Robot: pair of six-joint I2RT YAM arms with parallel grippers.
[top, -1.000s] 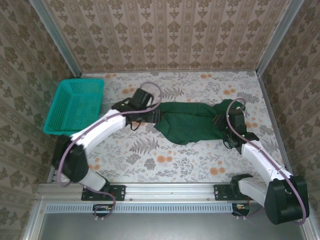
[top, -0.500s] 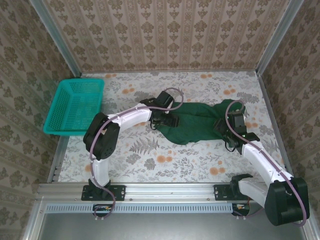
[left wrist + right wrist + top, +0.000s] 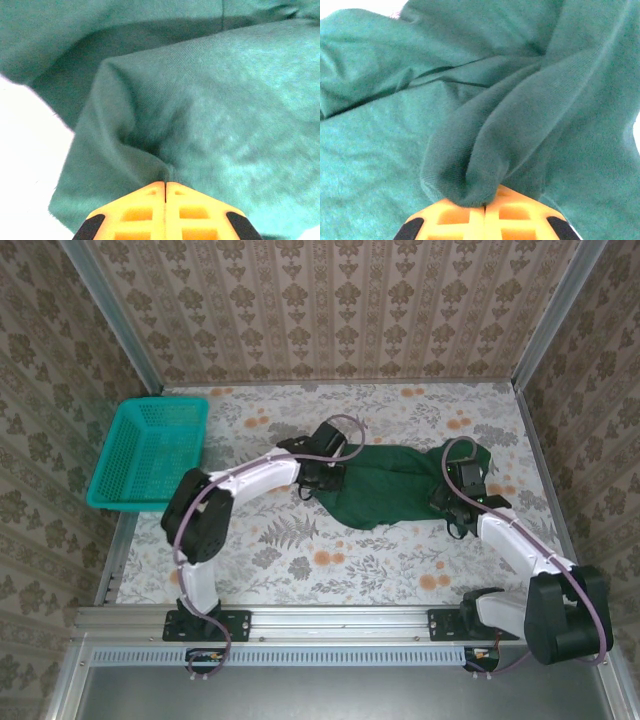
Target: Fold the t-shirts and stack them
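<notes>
Pinching the t-shirt (image 3: 390, 490) mid-table (image 3: 300, 560), my left claw (image 3: 165, 186) and right claw (image 3: 485, 204) both clamped on cloth; crumpled, nothing folded or stacked.

Dark green t-shirt (image 3: 385, 485), crumpled and seemingly partly folded, mid-table, both ends pinched into ridges.

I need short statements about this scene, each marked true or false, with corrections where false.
1. The left end effector is shut on the dark green cotton t-shirt. True.
2. The right end effector hangs open above the cloth. False: it is shut on a fold of the t-shirt.
3. The teal plastic mesh basket stands right of the t-shirt. False: it stands to its left, apart from it.
4. The t-shirt lies on the flowered table. True.
</notes>
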